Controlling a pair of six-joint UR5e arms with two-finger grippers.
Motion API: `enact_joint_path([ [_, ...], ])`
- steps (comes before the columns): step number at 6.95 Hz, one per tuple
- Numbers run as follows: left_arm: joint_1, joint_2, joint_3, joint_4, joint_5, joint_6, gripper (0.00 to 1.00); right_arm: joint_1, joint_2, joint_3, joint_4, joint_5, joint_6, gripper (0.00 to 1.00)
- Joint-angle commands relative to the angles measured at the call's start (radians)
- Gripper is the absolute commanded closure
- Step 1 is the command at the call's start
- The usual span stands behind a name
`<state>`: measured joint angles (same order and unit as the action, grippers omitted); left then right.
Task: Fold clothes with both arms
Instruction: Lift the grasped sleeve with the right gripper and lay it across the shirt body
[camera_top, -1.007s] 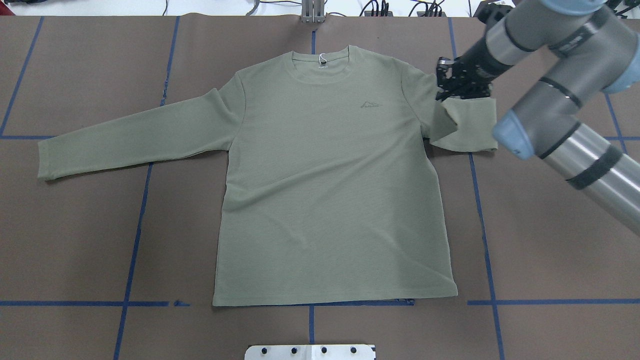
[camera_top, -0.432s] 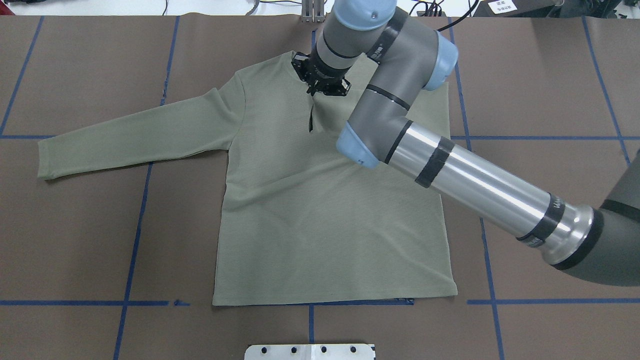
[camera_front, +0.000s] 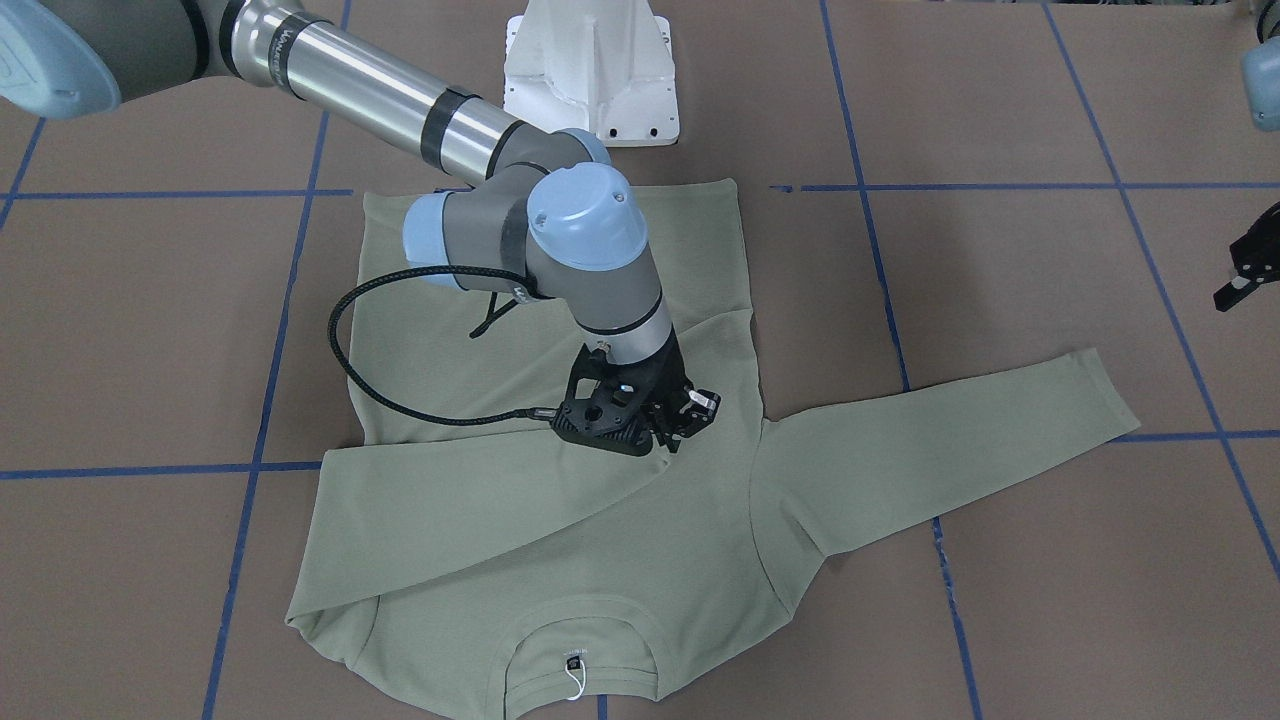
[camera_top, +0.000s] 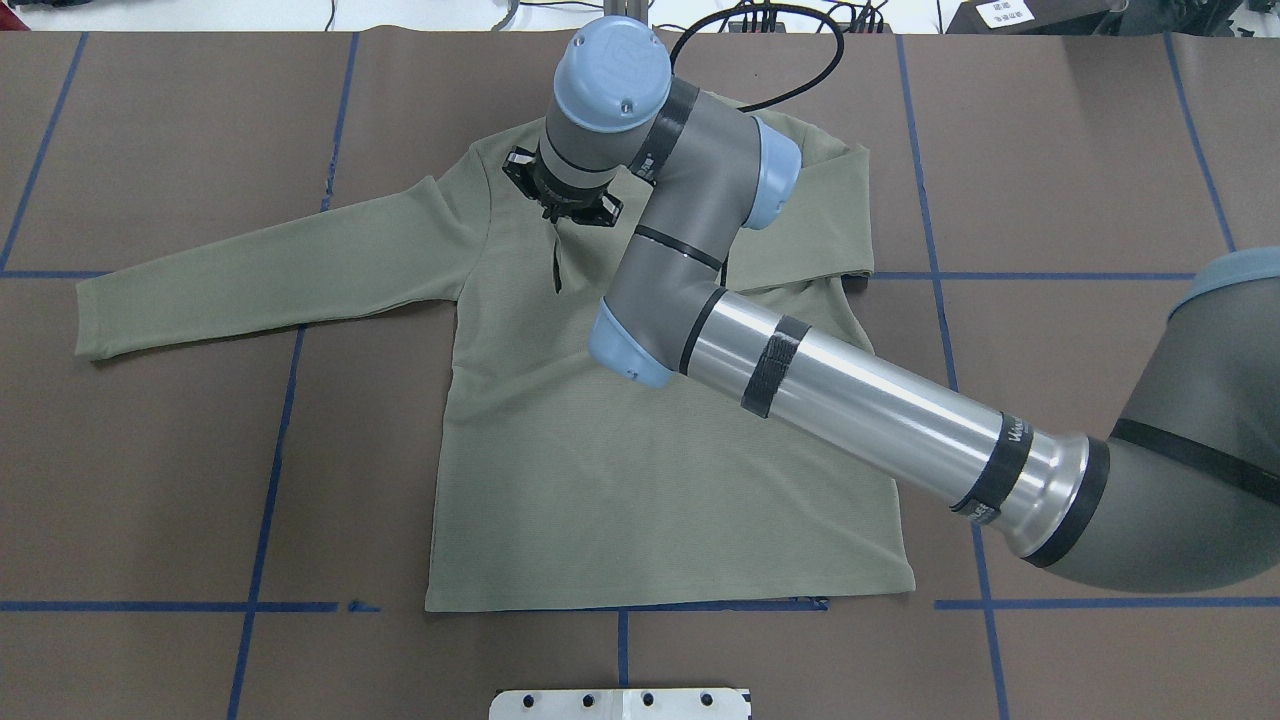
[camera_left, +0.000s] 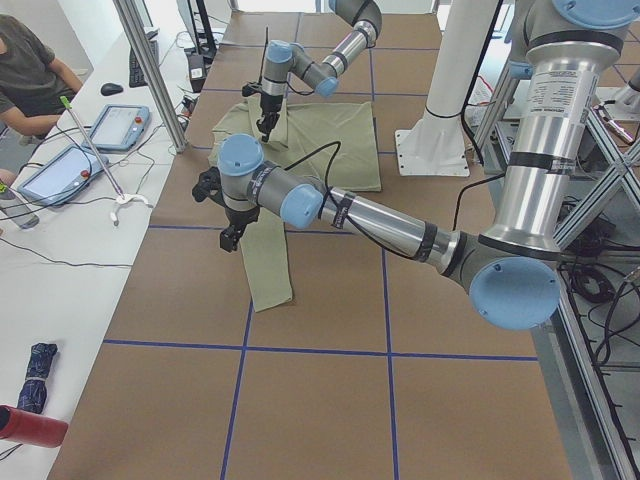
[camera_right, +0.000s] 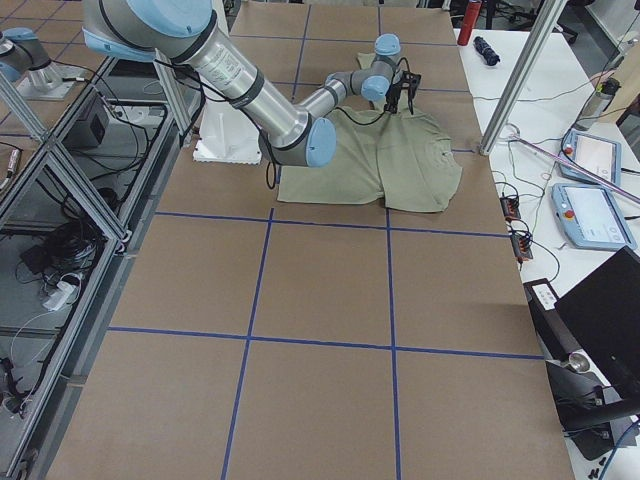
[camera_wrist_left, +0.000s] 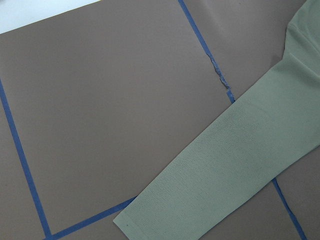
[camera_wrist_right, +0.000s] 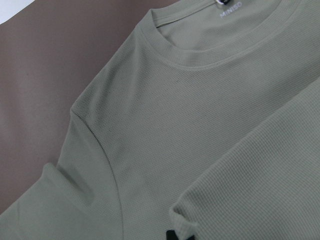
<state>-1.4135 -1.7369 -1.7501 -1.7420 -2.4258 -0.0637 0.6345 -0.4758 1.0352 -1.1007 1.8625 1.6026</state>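
Where right arm (camera_top: 850, 400) overhangs, it hides shirt (camera_top: 600, 500) collar.

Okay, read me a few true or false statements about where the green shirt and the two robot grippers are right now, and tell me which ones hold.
1. The right gripper pinches one cuff of the sage-green long-sleeved knit shirt over the shirt's chest. True.
2. The shirt's other sleeve is folded across the body as well. False: it lies stretched out flat on the brown paper-covered table.
3. The left gripper grips the shirt's bottom hem. False: it hangs off to the side, apart from the shirt.
4. A white hang tag string sits at the ribbed collar. True.
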Motion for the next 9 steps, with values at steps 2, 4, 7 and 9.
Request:
enact_joint_path([
  [2,0.013,-0.004,0.001,-0.051,0.008,0.001,0.00,-0.067,0.032,-0.058,0.037,-0.095,0.000,0.96],
  [4,0.078,-0.004,0.003,-0.082,0.008,0.002,0.00,-0.081,0.074,-0.112,0.038,-0.112,0.000,0.01],
  [7,0.100,-0.013,0.248,-0.213,0.028,0.001,0.00,-0.029,-0.020,0.056,0.015,-0.038,-0.003,0.00],
  [9,0.102,-0.102,0.471,-0.287,0.041,-0.057,0.01,0.087,-0.287,0.324,-0.039,0.132,-0.012,0.00],
])
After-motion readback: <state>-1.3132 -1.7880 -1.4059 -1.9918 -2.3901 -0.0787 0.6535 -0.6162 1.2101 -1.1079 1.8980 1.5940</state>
